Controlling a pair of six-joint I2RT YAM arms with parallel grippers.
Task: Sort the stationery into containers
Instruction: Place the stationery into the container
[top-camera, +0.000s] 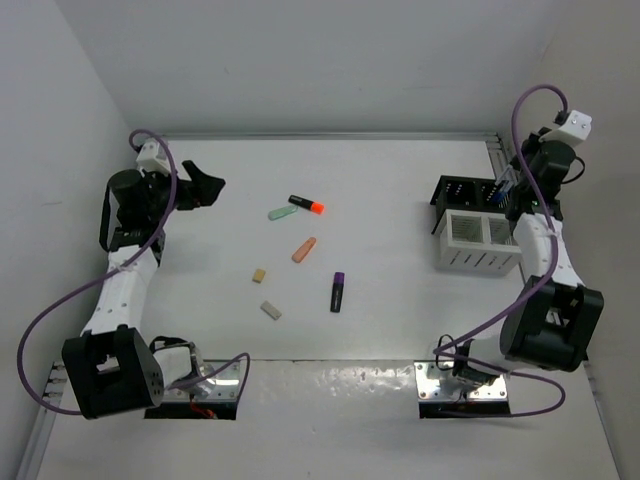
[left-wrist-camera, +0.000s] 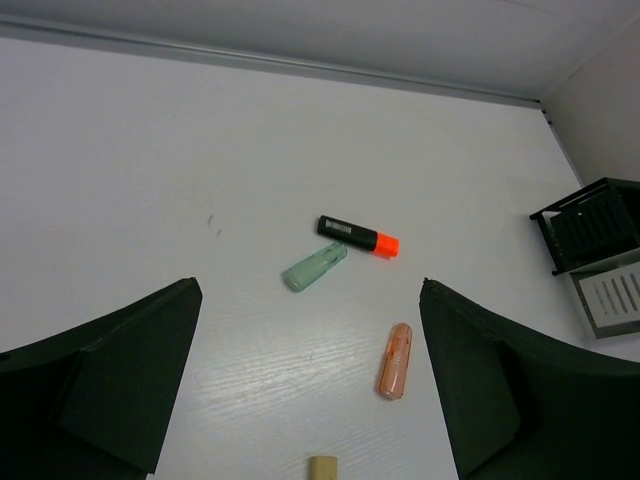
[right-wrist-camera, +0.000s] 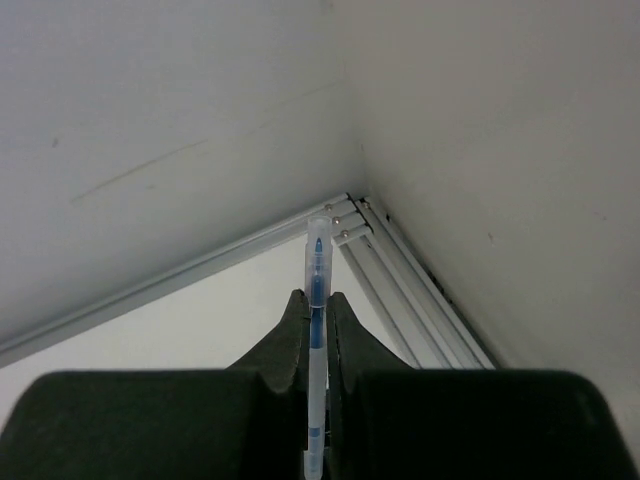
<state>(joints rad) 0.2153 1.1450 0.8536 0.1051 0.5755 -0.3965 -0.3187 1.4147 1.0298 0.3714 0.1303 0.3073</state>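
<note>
Left pincer (top-camera: 205, 187): jaws spread wide, holding nothing, above the far-left part of the counter (top-camera: 390, 170). In its wrist view the two dark fingers (left-wrist-camera: 120, 380) frame the items lying ahead of it.

Right pincer (right-wrist-camera: 318, 300): clamped shut on a thin blue pen (right-wrist-camera: 318, 262). The pen stands roughly upright between the jaws with its tip sticking out past them. This pincer is on the far right, over the containers, and its wrist camera looks at the far-right corner of the enclosure.

Containers, right side of the counter:
- white slatted box (top-camera: 480, 243), two compartments
- black organiser (top-camera: 462, 192), just beside the box on its far side; something blue shows at its right end, too small to identify

Loose stationery, mid counter, all lying flat:
- orange-tipped black highlighter (top-camera: 306, 204), farthest back
- mint green highlighter (top-camera: 282, 212), just left of it, ends nearly touching
- orange highlighter (top-camera: 304, 249), nearer, apart from both
- purple-black highlighter (top-camera: 337, 291), nearer again and to the right
- beige eraser (top-camera: 259, 274), left of the purple-black highlighter
- second beige eraser (top-camera: 271, 310), nearest of the loose items
</note>
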